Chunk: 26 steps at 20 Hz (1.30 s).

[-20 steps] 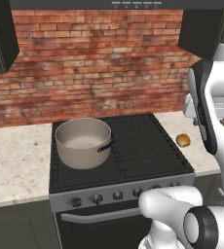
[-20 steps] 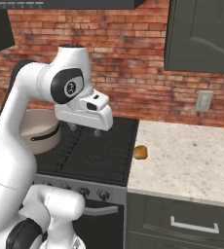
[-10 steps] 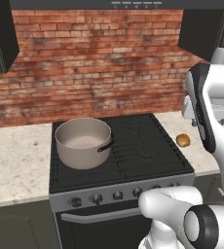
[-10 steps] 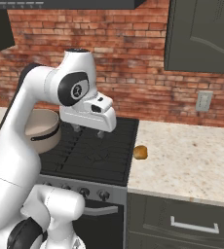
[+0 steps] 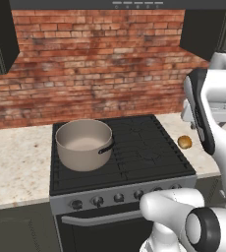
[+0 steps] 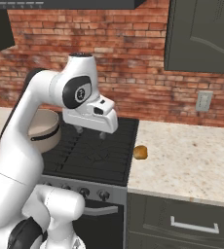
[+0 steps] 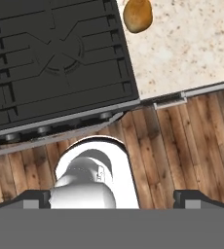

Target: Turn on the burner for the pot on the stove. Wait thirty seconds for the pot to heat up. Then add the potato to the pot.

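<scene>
The grey-beige pot (image 5: pixel 84 142) stands on the front-left burner of the black stove (image 5: pixel 134 147), its dark handle pointing right. The pot (image 6: pixel 45 130) is partly behind my arm in the right base view. On the stone counter just right of the stove lies the golden-brown potato (image 5: pixel 184 142), (image 6: pixel 140 152), (image 7: pixel 137 13). My gripper (image 6: pixel 90 133) hangs open and empty in front of the stove, left of the potato and well above it. In the hand view the fingertips (image 7: pixel 33 199) stand wide apart, with nothing between them.
Round dark knobs (image 5: pixel 98 200) line the stove's silver front strip above the oven's bar handle (image 5: pixel 100 216). Speckled counter (image 6: pixel 192 160) runs right of the stove, with a wall outlet (image 6: pixel 204 100) behind it. Brick wall and dark upper cabinets (image 6: pixel 201 34) stand behind; wooden floor (image 7: pixel 182 146) lies below.
My arm has reached slightly forward toward the stove, and the hand has sunk a little. The pot and the potato have not moved.
</scene>
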Available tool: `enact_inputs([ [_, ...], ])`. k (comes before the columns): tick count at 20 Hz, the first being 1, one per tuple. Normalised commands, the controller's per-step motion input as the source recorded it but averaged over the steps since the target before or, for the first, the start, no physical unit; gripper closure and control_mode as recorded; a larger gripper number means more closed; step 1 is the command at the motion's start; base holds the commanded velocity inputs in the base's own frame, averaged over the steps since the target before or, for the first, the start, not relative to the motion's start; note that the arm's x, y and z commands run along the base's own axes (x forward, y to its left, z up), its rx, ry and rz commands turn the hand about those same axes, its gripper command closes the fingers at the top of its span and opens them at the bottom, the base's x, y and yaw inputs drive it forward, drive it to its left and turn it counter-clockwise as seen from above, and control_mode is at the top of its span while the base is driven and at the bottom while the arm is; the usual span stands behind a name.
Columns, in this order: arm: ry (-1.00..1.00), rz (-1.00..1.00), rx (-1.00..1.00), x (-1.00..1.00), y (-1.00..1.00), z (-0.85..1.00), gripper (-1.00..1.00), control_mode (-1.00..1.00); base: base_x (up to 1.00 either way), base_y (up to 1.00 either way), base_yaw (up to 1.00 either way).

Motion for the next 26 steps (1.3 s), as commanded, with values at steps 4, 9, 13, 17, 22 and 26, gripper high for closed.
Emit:
enact_inputs([
  [4, 0.00, 0.00, 0.00, 0.10, -0.17, -0.10, -1.00, -1.00, 0.00, 0.00, 0.00],
  [9, 0.00, 0.00, 0.00, 0.20, -0.05, -0.15, -1.00, -1.00, 0.00, 0.00, 0.00],
  [13, 0.00, 0.00, 0.00, 0.23, 0.00, -0.15, -1.00, -1.00, 0.00, 0.00, 0.00],
  [17, 0.00, 0.00, 0.00, 0.22, 0.00, -0.07, -1.00, -1.00, 0.00, 0.00, 0.00],
  [22, 0.00, -0.02, 0.00, 0.25, 0.00, -0.03, -1.00, -1.00, 0.00, 0.00, 0.00],
  [26, 0.00, -0.03, 0.00, 0.31, 0.00, -0.11, -1.00, -1.00, 0.00, 0.00, 0.00],
])
